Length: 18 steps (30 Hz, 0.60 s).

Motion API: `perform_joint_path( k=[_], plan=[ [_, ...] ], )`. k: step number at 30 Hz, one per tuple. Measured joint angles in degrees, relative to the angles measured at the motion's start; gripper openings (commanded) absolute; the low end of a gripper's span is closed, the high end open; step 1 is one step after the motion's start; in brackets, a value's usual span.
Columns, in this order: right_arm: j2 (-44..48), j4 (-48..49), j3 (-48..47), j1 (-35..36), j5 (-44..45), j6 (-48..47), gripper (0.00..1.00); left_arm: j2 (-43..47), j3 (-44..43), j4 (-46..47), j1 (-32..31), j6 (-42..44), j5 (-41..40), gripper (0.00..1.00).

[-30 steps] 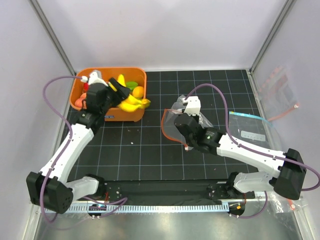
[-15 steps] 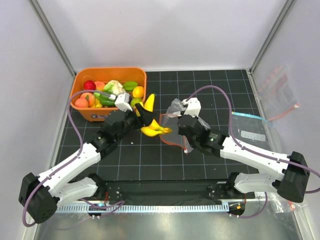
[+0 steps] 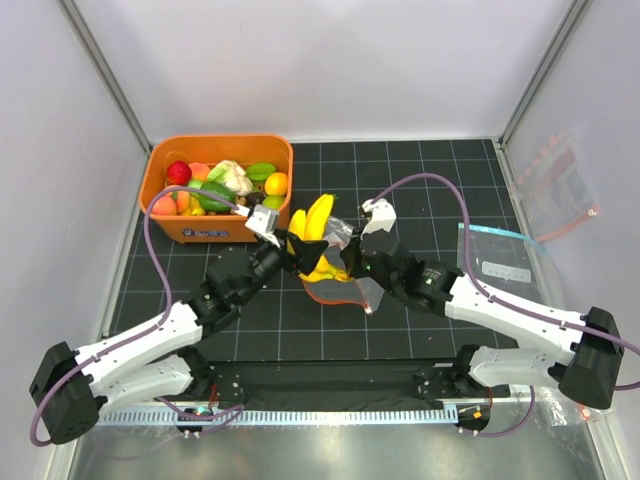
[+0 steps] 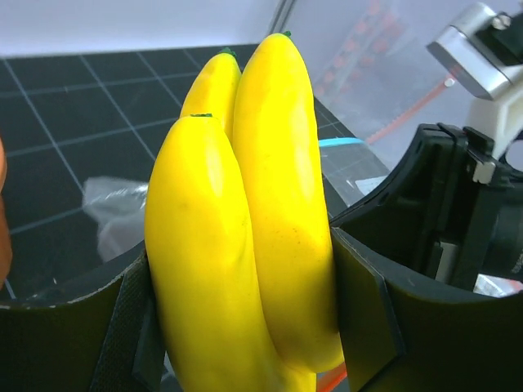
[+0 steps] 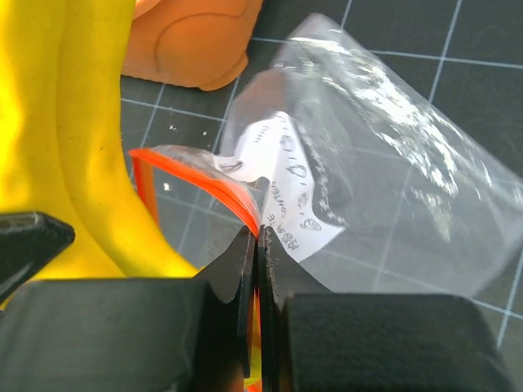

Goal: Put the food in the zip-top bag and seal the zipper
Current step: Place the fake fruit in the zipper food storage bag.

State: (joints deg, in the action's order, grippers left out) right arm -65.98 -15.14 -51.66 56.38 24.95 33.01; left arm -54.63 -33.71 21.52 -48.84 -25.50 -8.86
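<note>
- The left claw [image 3: 300, 255] is clamped on a bunch of yellow bananas [image 3: 316, 232]. In the left wrist view its two dark fingers [image 4: 369, 314] press the bunch [image 4: 245, 204] from either side, with the green-tipped ends standing up past them.
- The right claw [image 3: 352, 262] is just beside the left one, and the bananas are between them. Its jaws are closed tight on the edge of the bag [image 5: 384, 163], right where the red-orange zipper [image 5: 196, 175] runs into them.
- The bag [image 3: 345, 290] is at the middle of the worktop [image 3: 420, 180], crinkled, with its mouth turned towards the bananas. The zipper loops open beside the lower ends of the fruit. I cannot tell whether those ends are inside the mouth.
- The rest of the food [image 3: 215, 180] is heaped in an orange bin [image 3: 220, 232] at the far left, well apart from the bag.
- A flat clear bag [image 3: 500, 260] with a blue top edge lies to the right.
- The worktop is a black mat with a pale grid, enclosed by plain white walls [image 3: 330, 60].
</note>
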Motion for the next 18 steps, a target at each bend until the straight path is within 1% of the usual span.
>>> perform_joint_path(
  k=[9,14,18],
  plan=[
    [3.08,-0.39,0.20,-0.46,-2.71,2.12,0.01,-0.59,4.00,11.72,-3.72,11.52,2.10,0.00],
    [1.07,-3.85,-4.33,-0.76,-5.18,3.67,0.01,0.35,5.27,14.84,-4.37,16.15,4.68,0.00],
    [-0.07,-6.03,-8.24,-0.98,-6.05,4.50,0.01,1.25,6.14,17.86,-4.76,20.59,9.05,0.00]
  ],
)
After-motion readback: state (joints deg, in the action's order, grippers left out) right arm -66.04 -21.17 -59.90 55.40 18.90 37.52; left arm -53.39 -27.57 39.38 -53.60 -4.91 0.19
